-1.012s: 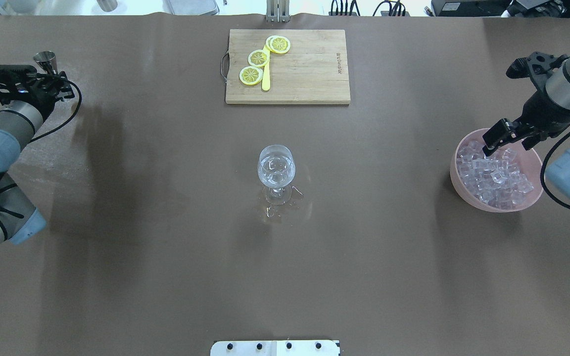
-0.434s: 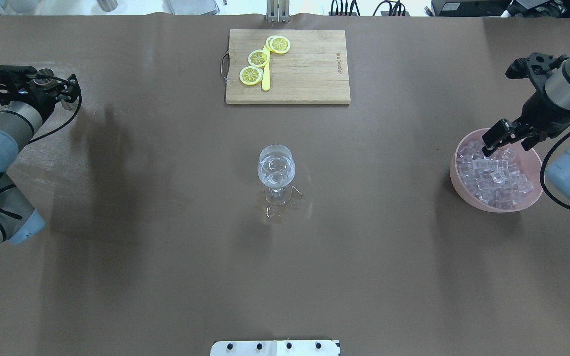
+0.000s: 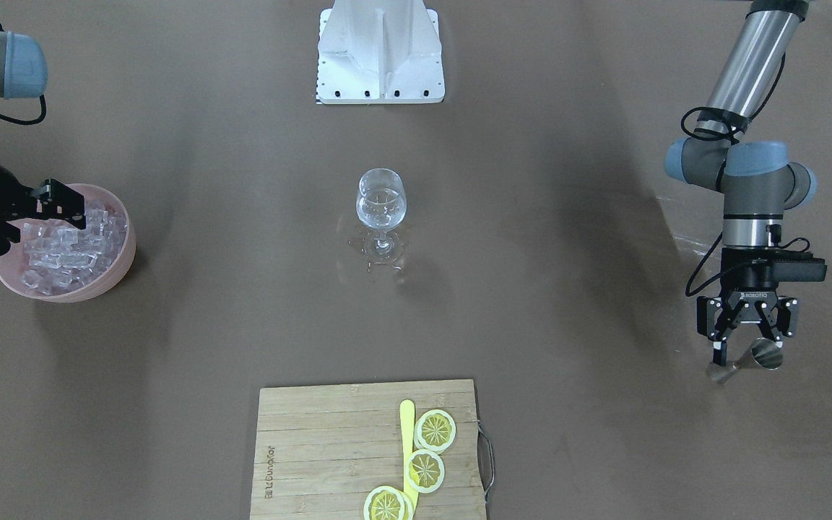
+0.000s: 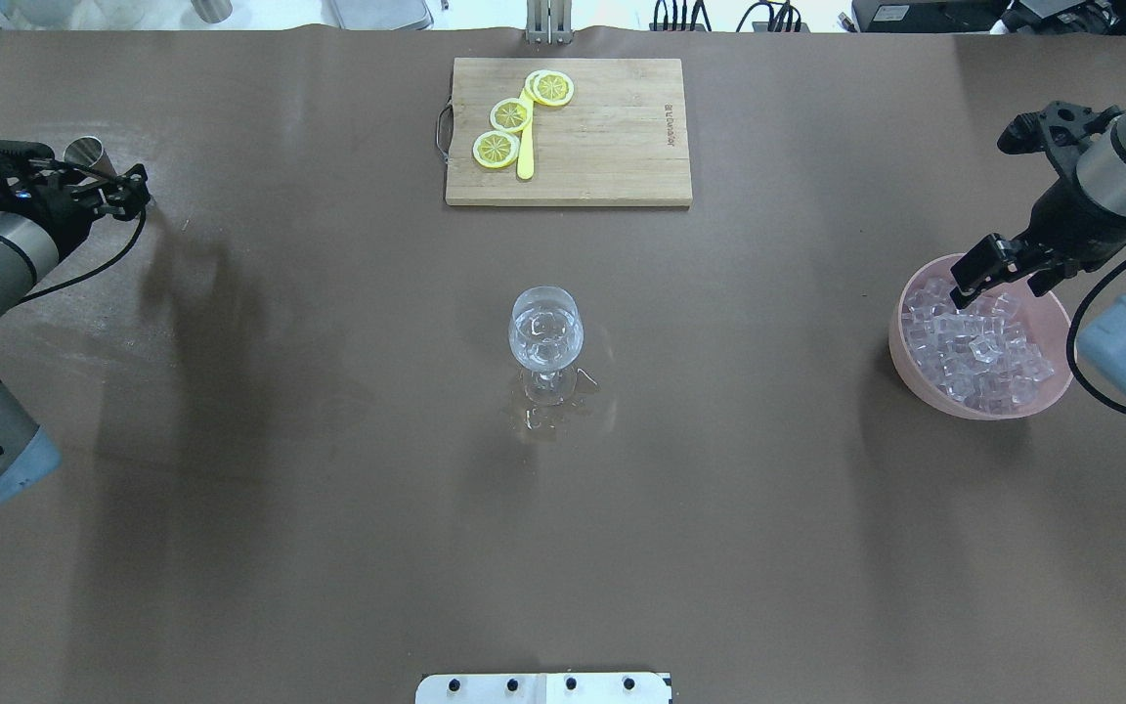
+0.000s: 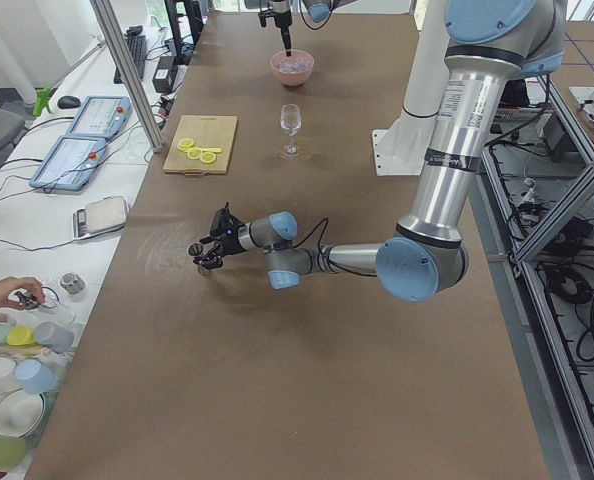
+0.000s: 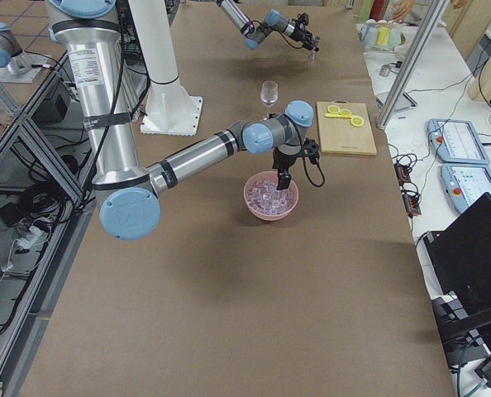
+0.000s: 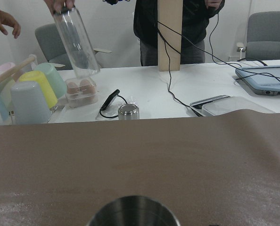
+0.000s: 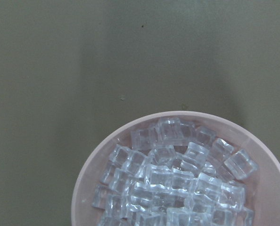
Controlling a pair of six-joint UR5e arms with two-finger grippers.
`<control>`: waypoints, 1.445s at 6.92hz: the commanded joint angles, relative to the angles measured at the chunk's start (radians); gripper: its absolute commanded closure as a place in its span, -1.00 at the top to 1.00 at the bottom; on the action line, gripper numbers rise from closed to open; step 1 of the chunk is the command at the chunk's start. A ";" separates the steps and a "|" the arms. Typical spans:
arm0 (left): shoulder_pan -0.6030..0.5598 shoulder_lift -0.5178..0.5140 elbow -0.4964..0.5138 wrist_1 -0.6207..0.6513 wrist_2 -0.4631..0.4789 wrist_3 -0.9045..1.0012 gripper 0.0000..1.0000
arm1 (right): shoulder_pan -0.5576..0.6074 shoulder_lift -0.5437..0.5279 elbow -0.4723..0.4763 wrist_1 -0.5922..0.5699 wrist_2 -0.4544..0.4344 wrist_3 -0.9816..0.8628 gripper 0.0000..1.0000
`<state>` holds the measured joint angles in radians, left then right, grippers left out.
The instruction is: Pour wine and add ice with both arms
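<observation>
Clear ice cubes (image 4: 978, 347) heaped in pink bowl (image 4: 905, 376), right fingers (image 4: 975, 278) spread, close over the pile

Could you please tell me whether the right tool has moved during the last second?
No. In the overhead view the right tool stays open above the ice, over the same far-right stretch of the pink bowl rim.
</observation>
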<state>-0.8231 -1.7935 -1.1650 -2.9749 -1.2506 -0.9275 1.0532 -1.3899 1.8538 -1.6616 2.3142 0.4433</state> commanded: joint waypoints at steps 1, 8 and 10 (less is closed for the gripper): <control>-0.001 0.096 -0.065 -0.024 -0.048 0.024 0.59 | 0.001 -0.001 0.017 -0.006 0.001 0.002 1.00; -0.202 0.183 -0.177 -0.018 -0.533 0.021 0.58 | -0.052 -0.014 -0.010 -0.001 -0.090 0.025 0.94; -0.202 0.178 -0.177 -0.018 -0.532 0.021 0.58 | -0.070 -0.027 -0.016 -0.001 -0.085 0.029 0.80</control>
<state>-1.0239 -1.6120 -1.3422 -2.9929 -1.7822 -0.9065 0.9947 -1.4085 1.8448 -1.6626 2.2275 0.4719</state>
